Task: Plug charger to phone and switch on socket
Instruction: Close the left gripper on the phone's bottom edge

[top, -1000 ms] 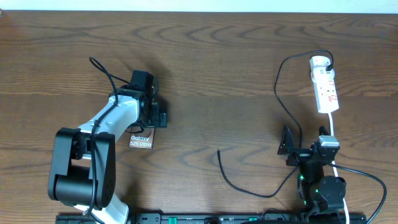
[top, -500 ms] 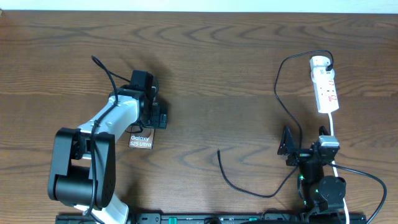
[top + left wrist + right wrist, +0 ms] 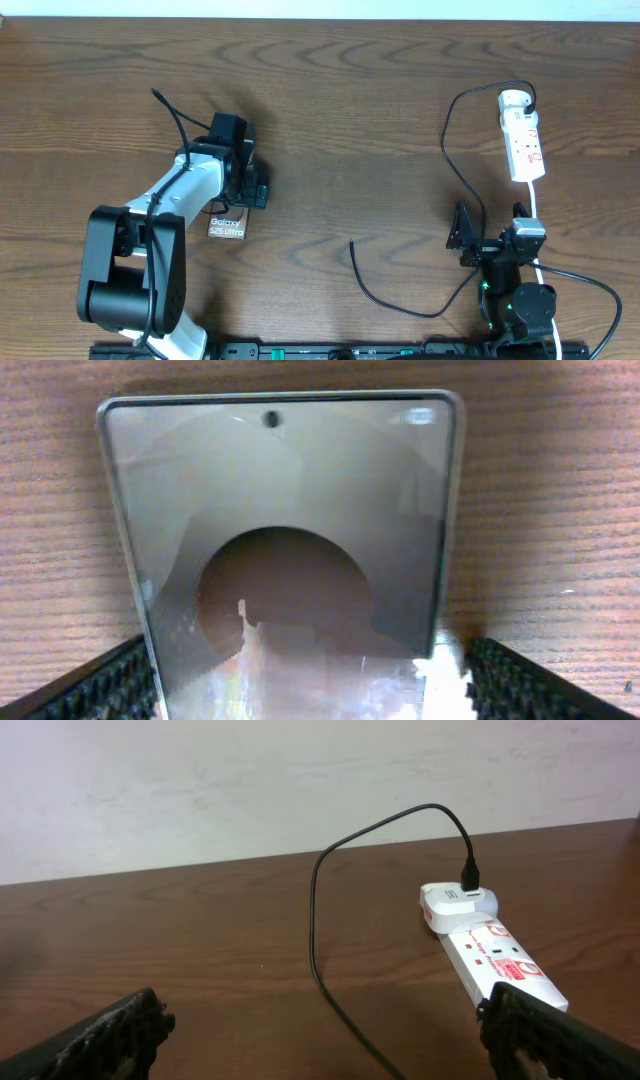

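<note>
Right gripper: the right gripper (image 3: pixel 463 238) sits folded back close to its arm's base at the near right of the brown wooden table (image 3: pixel 350 100). In its wrist view the right gripper (image 3: pixel 322 1002) has its jaws spread wide with nothing between them.

Connector tip: the small connector tip (image 3: pixel 352 245) of the charger lies loose on the wood. It is left of the right gripper and well apart from the phone, between the two arms.

Phone: the flat rectangular phone (image 3: pixel 227 226), bronze-brown with white "Galaxy S25 Ultra" lettering, is at the near left, partly under the left arm. Its glossy face fills the left wrist view (image 3: pixel 290 540).

Left gripper: the left gripper (image 3: pixel 257 190) straddles the phone. In the wrist view the left gripper (image 3: pixel 310 660) has one ribbed black finger (image 3: pixel 100 685) at each long edge. The jaws stand at about the phone's width, and I cannot tell whether they press on it.

Charger: the long thin black charger (image 3: pixel 313 925) runs from the tip past the right gripper. It then loops up and away to the socket's far end.

Socket: the narrow white socket (image 3: pixel 524 140) with red markings lies ahead of the right gripper (image 3: pixel 500 960), well apart from it. The charger's black plug enters a white block (image 3: pixel 450 905) at its far end. A white cord (image 3: pixel 535 205) leaves its near end. I cannot tell the position of the switch.
</note>
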Available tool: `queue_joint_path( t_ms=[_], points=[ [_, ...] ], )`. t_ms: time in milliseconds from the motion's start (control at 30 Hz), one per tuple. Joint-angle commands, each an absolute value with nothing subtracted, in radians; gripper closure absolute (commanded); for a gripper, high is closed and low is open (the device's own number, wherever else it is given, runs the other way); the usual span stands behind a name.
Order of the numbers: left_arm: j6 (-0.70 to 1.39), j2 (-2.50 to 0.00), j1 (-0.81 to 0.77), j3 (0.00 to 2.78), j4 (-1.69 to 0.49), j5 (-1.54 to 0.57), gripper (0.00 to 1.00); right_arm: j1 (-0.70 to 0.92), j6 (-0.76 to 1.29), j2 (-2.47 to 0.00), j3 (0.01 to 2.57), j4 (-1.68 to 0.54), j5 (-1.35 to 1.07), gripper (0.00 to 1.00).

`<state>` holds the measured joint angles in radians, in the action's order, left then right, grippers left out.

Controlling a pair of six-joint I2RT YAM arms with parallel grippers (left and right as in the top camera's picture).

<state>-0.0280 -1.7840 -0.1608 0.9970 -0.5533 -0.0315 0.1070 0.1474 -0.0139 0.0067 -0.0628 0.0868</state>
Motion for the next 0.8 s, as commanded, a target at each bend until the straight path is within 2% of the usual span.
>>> queue_joint_path(
  t_ms=[0,133,200,667,767],
  points=[
    [-0.045,-1.793,-0.157,0.972,-0.567,-0.014,0.1,0.11,0.134,-0.011,0.006,-0.065,0.096,0.01],
    [-0.045,-1.793,-0.157,0.972,-0.567,-0.014,0.12,0.11,0.134,-0.011,0.006,-0.065,0.096,0.01],
    [-0.045,-1.793,-0.157,0.972,-0.567,-0.014,0.17,0.11,0.133,-0.011,0.006,-0.065,0.096,0.01],
    [-0.045,-1.793,-0.157,0.972,-0.567,-0.014,0.18,0.11,0.134,-0.011,0.006,-0.065,0.096,0.01],
    [-0.045,-1.793,-0.157,0.972,-0.567,-0.014,0.22,0.11,0.133,-0.011,0.006,-0.065,0.096,0.01]
  ],
)
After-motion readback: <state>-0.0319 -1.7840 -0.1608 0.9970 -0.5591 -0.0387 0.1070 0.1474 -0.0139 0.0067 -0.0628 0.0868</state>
